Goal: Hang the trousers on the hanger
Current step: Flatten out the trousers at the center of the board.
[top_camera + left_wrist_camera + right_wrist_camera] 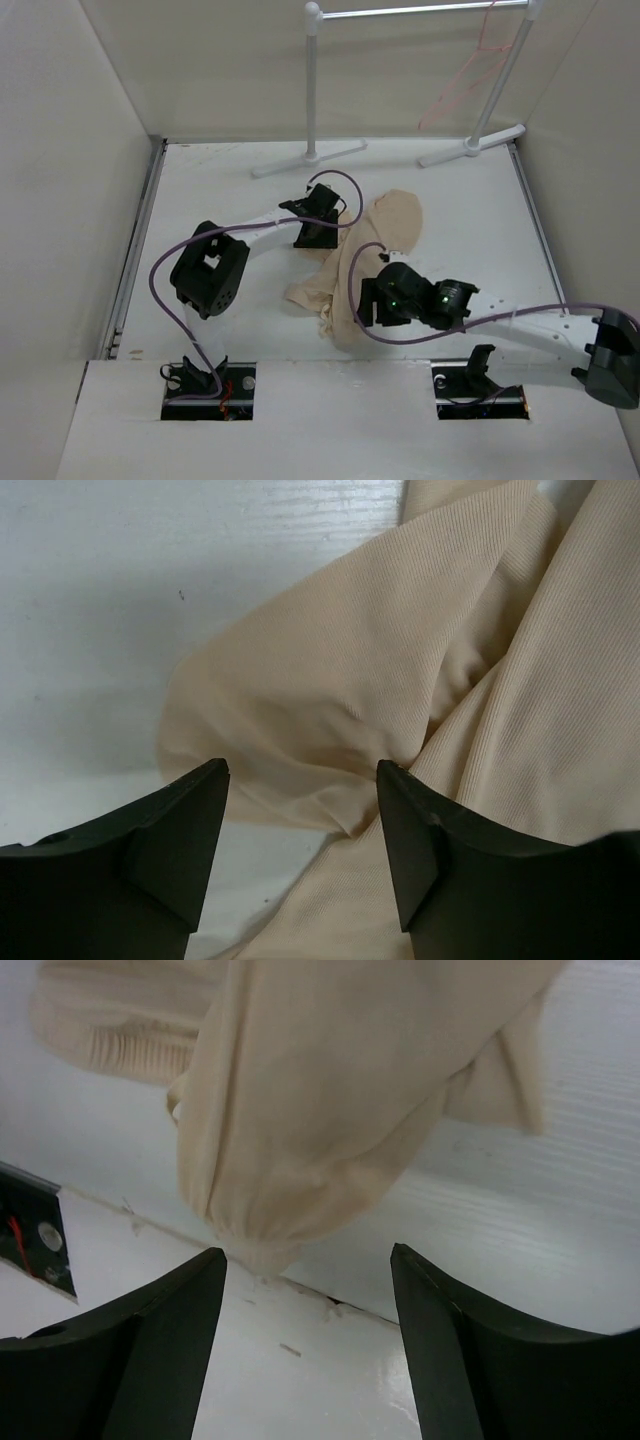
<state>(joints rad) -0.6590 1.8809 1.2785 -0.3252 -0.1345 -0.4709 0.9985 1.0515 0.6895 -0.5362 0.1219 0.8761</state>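
trousers [390,230] lie crumpled, long axis near-left to far-right; left gripper [303,770] and right gripper [308,1255] both spread apart.

Lab test cell: white enclosure walls [70,200]

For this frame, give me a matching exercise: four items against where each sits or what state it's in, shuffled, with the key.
Things:
1. trousers
2. hanger
3. left pincer
4. right pincer

Places or states:
A. open, facing a gathered cloth end by the near seam of the table
B. hanging from the bar of the white rack, far right
C. crumpled on the table between the two arms
D. open, over a soft fold in the cloth

Pairs: 1-C, 2-B, 3-D, 4-A
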